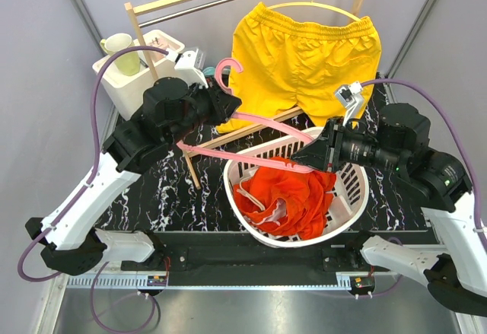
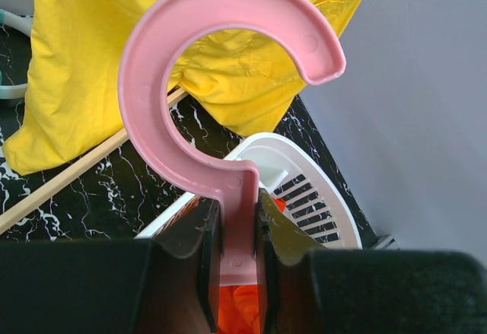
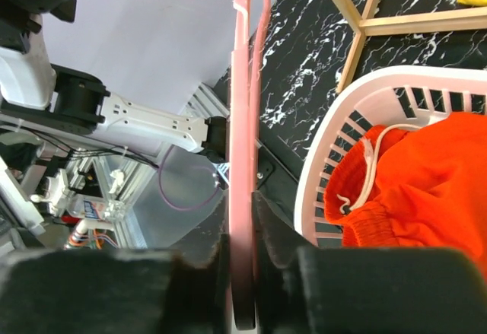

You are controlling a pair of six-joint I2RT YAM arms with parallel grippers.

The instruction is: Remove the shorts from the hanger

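Note:
The pink hanger [image 1: 251, 123] is bare and stretches between both grippers over the basket. My left gripper [image 1: 228, 109] is shut on its neck just below the hook [image 2: 152, 98], both pads pressed against the stem [image 2: 238, 220]. My right gripper [image 1: 306, 156] has its fingers against both sides of the hanger's thin bar [image 3: 243, 121]. The orange-red shorts [image 1: 285, 197] with a white drawstring [image 3: 370, 170] lie crumpled in the white basket [image 1: 358, 197]. The yellow shorts [image 1: 308, 56] hang behind on a pale hanger from the rail.
A wooden rack [image 1: 144, 37] stands at the back, its base bars on the black marbled table. A white bin [image 1: 125, 83] with a green cup [image 1: 120, 51] sits at the back left. A small white device [image 1: 348, 94] lies beside the yellow shorts.

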